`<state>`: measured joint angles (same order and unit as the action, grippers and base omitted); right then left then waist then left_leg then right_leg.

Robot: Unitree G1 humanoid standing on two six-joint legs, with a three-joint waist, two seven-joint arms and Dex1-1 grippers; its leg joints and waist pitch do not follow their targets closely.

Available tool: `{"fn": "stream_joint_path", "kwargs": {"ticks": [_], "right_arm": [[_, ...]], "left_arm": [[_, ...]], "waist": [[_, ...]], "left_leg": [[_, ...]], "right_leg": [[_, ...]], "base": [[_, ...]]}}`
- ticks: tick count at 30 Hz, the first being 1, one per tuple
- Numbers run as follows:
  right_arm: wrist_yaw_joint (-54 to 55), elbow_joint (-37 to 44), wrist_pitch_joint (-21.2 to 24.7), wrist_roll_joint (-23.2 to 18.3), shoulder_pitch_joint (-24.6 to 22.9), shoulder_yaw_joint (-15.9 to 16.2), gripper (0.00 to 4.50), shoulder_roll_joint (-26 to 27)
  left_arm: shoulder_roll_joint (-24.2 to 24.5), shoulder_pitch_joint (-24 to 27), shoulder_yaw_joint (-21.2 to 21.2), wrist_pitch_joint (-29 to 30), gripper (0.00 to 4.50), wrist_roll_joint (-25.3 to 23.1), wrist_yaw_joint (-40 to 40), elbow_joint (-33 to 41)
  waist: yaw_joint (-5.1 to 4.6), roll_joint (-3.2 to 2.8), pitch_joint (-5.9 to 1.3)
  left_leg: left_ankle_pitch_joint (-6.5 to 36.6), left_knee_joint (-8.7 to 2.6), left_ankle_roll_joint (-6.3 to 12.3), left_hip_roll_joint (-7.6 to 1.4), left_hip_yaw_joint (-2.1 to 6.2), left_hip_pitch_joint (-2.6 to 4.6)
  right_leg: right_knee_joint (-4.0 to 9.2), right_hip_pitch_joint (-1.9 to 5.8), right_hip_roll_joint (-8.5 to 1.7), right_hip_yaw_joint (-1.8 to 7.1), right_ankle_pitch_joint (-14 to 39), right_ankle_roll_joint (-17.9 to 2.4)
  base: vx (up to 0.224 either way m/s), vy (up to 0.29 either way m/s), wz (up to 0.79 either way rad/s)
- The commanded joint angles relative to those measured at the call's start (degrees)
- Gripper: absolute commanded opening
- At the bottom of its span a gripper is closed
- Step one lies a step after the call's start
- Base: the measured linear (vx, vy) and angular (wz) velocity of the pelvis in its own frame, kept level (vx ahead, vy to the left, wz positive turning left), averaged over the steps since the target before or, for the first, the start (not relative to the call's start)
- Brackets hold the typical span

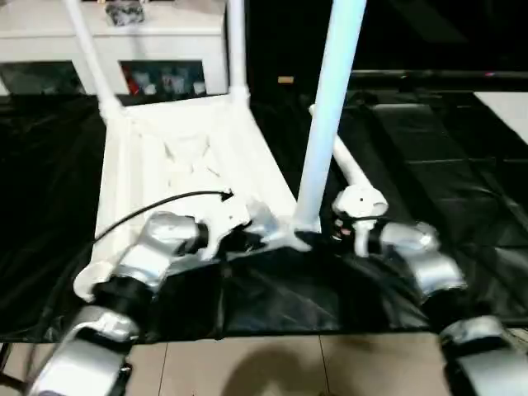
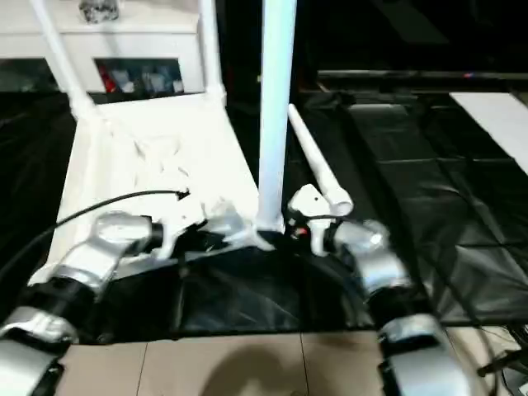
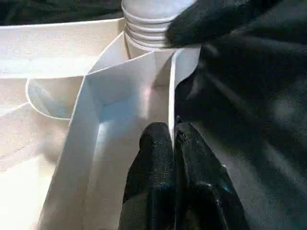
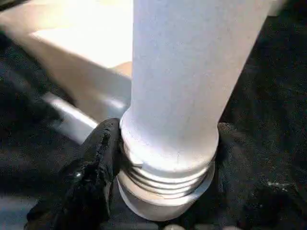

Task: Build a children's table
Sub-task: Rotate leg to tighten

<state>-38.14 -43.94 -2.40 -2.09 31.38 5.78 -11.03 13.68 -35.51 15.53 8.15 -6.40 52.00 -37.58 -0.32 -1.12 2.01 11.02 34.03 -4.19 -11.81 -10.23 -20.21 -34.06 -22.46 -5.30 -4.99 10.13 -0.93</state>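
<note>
The white tabletop [image 1: 181, 157] lies upside down on a black cloth, with two white legs [image 1: 87, 49] [image 1: 237, 49] standing in its far corner sockets. A third leg [image 1: 326, 115] stands upright at the near right corner, its threaded end [image 4: 163, 177] at the socket. My right gripper [image 1: 334, 227] is shut on this leg just above the thread, one black finger [image 4: 96, 167] on each side. My left gripper [image 3: 172, 139] is shut on the tabletop's thin rim wall [image 3: 170, 96] beside that corner. A fourth leg [image 2: 313, 161] lies loose on the cloth, right of the tabletop.
The black cloth [image 1: 462, 165] covers the work area and ends at a tiled floor [image 1: 289, 363] near me. A white cabinet [image 1: 165, 33] stands behind the tabletop. A flat white board [image 1: 511, 107] shows at the right edge. A black cable [image 1: 157, 206] arcs over my left forearm.
</note>
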Motion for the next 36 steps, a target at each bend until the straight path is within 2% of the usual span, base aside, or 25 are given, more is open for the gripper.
{"fn": "stream_joint_path", "kwargs": {"ticks": [1,3,4,5,6,7,8,10,12,14,15,16,17,18,20,22,24,25,26,28,30,31,33,35,36], "right_arm": [[7.3,-1.3,2.5,1.6,-0.2,2.2,2.70,6.4],[7.3,-1.3,2.5,1.6,-0.2,2.2,2.70,6.4],[8.9,-2.3,1.2,1.9,0.5,2.6,3.04,9.2],[9.1,-2.2,0.6,2.4,0.6,3.1,3.39,9.6],[9.3,-2.1,-0.1,2.9,0.7,3.6,3.39,10.0],[9.0,-1.8,-1.3,3.6,0.8,4.4,3.39,10.4],[8.4,-1.2,-1.8,3.4,0.8,4.4,3.73,10.4],[7.5,-0.4,-2.1,2.7,0.7,3.8,3.73,9.8],[6.3,0.4,-2.1,2.0,0.4,3.1,3.87,8.7],[3.4,4.6,-1.8,0.7,-1.0,1.7,4.24,5.0],[3.4,4.6,-1.8,0.7,-1.1,1.7,4.24,4.9],[1.1,9.6,-0.1,-0.3,-3.0,1.1,4.30,2.0],[0.1,11.3,0.7,-0.9,-3.8,1.1,4.38,0.9],[0.1,11.3,0.7,-0.9,-3.8,1.1,4.45,0.9],[-3.7,15.4,2.0,-2.2,-6.0,1.1,4.45,-2.5],[-6.3,17.3,2.2,-2.8,-7.2,0.5,4.45,-4.9],[-6.9,17.2,1.8,-2.9,-7.3,0.1,4.45,-5.5],[-7.4,17.1,1.6,-3.1,-7.3,-0.2,4.45,-6.0],[-8.0,16.2,0.6,-2.8,-6.8,-0.1,4.45,-6.3],[-8.4,15.8,0.2,-2.5,-6.6,0.1,4.45,-6.6],[-10.1,15.6,0.3,-1.8,-6.2,1.0,4.45,-7.7],[-10.5,14.4,-0.1,-1.3,-5.5,1.3,4.45,-8.0],[-11.1,13.2,0.1,-1.1,-4.6,1.7,4.45,-8.4],[-12.2,11.6,-0.1,-1.2,-3.3,1.9,4.45,-8.5],[-12.7,10.8,-0.3,-1.2,-2.7,1.9,4.45,-8.4]], "left_arm": [[-6.0,-0.1,3.1,2.7,0.00,-0.6,-3.4,-1.8],[-6.0,-0.1,3.1,2.7,0.00,-0.6,-3.4,-1.8],[-7.5,-0.5,3.9,3.3,0.00,-1.0,-4.3,-1.9],[-7.6,-0.5,4.1,3.2,0.00,-1.2,-4.3,-1.8],[-7.7,-0.5,4.4,3.1,0.00,-1.3,-4.2,-1.8],[-7.7,-0.6,4.7,3.0,0.00,-1.6,-4.0,-1.8],[-7.5,-0.6,4.7,2.8,0.00,-1.7,-3.9,-1.8],[-6.9,-0.6,4.6,2.8,0.00,-1.8,-4.0,-1.8],[-6.3,-0.5,4.3,2.8,0.00,-1.8,-4.1,-1.7],[-5.1,-0.2,3.6,3.3,0.00,-2.1,-4.5,-1.5],[-5.1,-0.2,3.6,3.3,0.00,-2.1,-4.5,-1.5],[-4.7,0.0,3.0,4.0,0.00,-2.4,-5.1,-1.1],[-4.6,0.1,2.9,4.2,0.00,-2.5,-5.3,-1.0],[-4.6,0.1,2.9,4.2,0.00,-2.5,-5.3,-1.0],[-3.8,0.6,2.9,3.9,0.00,-2.4,-4.4,-0.3],[-2.5,1.5,3.1,2.9,0.00,-2.2,-2.0,0.8],[-1.6,1.9,3.2,1.9,0.00,-2.0,-0.7,1.1],[-0.9,2.3,3.2,1.0,0.00,-1.9,0.2,1.4],[0.1,2.7,3.3,0.1,0.00,-1.5,2.0,1.6],[0.7,2.9,3.4,-0.4,0.00,-1.1,3.2,1.7],[2.5,3.6,4.2,-3.1,0.00,-0.7,6.6,2.2],[3.2,3.8,4.4,-3.8,0.00,-0.5,7.7,2.4],[4.2,4.2,4.5,-4.0,0.00,-0.3,9.0,2.8],[4.8,4.2,4.5,-3.9,0.00,-0.2,10.0,3.0],[5.0,4.2,4.5,-3.8,0.00,-0.1,10.2,3.1]], "waist": [[-0.51,0.32,-2.12],[-0.90,0.35,-2.12],[-1.05,-0.47,-2.21],[-1.29,-0.29,-2.19],[-1.60,-0.51,-2.03],[-1.89,-0.39,-2.10],[-1.97,-0.49,-2.15],[-2.04,-0.30,-2.15],[-2.06,-0.34,-2.18],[-1.83,-0.09,-2.28],[-1.60,-0.15,-2.33],[-1.16,0.10,-2.42],[-0.49,0.12,-2.60],[-0.26,0.15,-2.65],[0.06,0.24,-2.80],[0.24,0.37,-2.87],[0.51,-0.05,-3.04],[0.50,-0.01,-3.15],[0.52,-0.51,-3.13],[0.35,-0.31,-3.28],[0.40,-0.39,-3.30],[0.43,-0.70,-3.26],[0.46,-0.64,-3.18],[0.41,-0.55,-3.18],[0.39,-0.70,-3.14]], "left_leg": [[21.2,-4.59,0.54,-0.93,0.73,0.23],[24.1,-4.43,0.46,-0.71,0.96,0.86],[24.6,-4.43,0.75,-0.67,1.07,0.85],[24.9,-4.50,0.78,-0.78,1.01,0.77],[26.1,-4.75,0.62,-0.77,1.30,0.53],[27.1,-4.82,0.68,-0.68,1.48,0.55],[27.2,-4.85,0.78,-0.68,1.57,0.47],[27.4,-4.80,1.14,-0.69,1.45,0.72],[27.2,-4.86,1.45,-0.73,1.42,0.56],[26.2,-4.84,1.97,-0.81,1.28,0.50],[25.6,-4.87,2.18,-0.91,1.24,0.51],[23.8,-4.88,2.63,-1.07,1.03,0.33],[21.5,-4.87,3.21,-1.23,0.84,0.30],[20.6,-4.86,3.49,-1.33,0.69,0.39],[17.2,-4.75,4.49,-1.31,0.48,-0.20],[15.0,-4.67,5.07,-1.36,0.45,-0.53],[13.6,-4.52,5.28,-1.39,0.44,-0.47],[12.3,-4.52,5.37,-1.40,0.48,-0.67],[12.3,-4.55,5.40,-1.41,0.48,-0.55],[11.1,-4.39,5.45,-1.35,0.38,-0.59],[10.8,-4.36,5.64,-1.29,0.35,-0.56],[11.1,-4.42,5.47,-1.41,0.39,-0.45],[12.1,-4.47,4.90,-1.47,0.27,-0.20],[12.7,-4.54,4.47,-1.54,0.29,-0.26],[12.9,-4.60,4.17,-1.58,0.33,-0.25]], "right_leg": [[5.90,1.59,-2.79,1.94,31.0,-7.2],[6.64,1.21,-2.84,1.61,34.4,-5.9],[6.75,1.20,-2.85,1.56,34.1,-5.7],[6.92,1.07,-2.83,1.58,33.7,-5.7],[7.06,1.30,-2.71,1.15,33.5,-5.6],[7.19,1.50,-2.73,0.82,33.9,-5.2],[7.18,1.53,-2.82,0.86,33.8,-5.0],[7.29,1.18,-2.78,1.02,33.3,-5.5],[7.16,1.27,-2.81,1.12,32.6,-5.9],[6.99,1.33,-2.85,1.35,31.3,-6.5],[6.93,1.41,-2.81,1.44,30.4,-6.6],[6.60,1.45,-2.83,1.76,28.0,-7.4],[6.29,1.66,-2.80,2.01,24.7,-8.2],[6.15,1.60,-2.75,2.14,22.9,-8.8],[5.38,2.10,-2.73,2.29,18.5,-10.5],[5.12,2.42,-2.82,2.30,16.4,-10.8],[5.03,2.52,-2.95,2.31,14.7,-11.5],[4.62,2.67,-2.83,2.28,12.4,-12.2],[4.61,2.58,-2.76,2.25,11.9,-12.5],[4.25,2.82,-2.70,2.24,8.7,-13.5],[4.18,2.92,-2.70,2.22,8.0,-14.0],[4.15,2.85,-2.72,2.22,8.2,-14.2],[4.29,2.67,-2.67,2.28,8.9,-14.4],[4.14,2.73,-2.69,2.28,9.2,-14.5],[4.15,2.73,-2.71,2.29,9.5,-14.5]], "base": [[0.000,0.000,0.00],[0.000,0.000,0.00],[0.000,0.000,0.00],[0.000,0.000,0.00],[0.000,0.000,0.00],[0.000,0.000,0.00],[0.000,0.000,0.00],[0.000,0.000,0.00],[0.000,0.000,0.00],[0.000,0.000,0.00],[0.000,0.000,0.00],[0.000,0.000,0.00],[0.000,0.000,0.00],[0.000,0.000,0.00],[0.000,0.000,0.00],[0.000,0.000,0.00],[0.000,0.000,0.00],[0.000,0.000,0.00],[0.000,0.000,0.00],[0.000,0.000,0.00],[0.000,0.000,0.00],[0.000,0.000,0.00],[0.000,0.000,0.00],[0.000,0.000,0.00],[0.000,0.000,0.00]]}}
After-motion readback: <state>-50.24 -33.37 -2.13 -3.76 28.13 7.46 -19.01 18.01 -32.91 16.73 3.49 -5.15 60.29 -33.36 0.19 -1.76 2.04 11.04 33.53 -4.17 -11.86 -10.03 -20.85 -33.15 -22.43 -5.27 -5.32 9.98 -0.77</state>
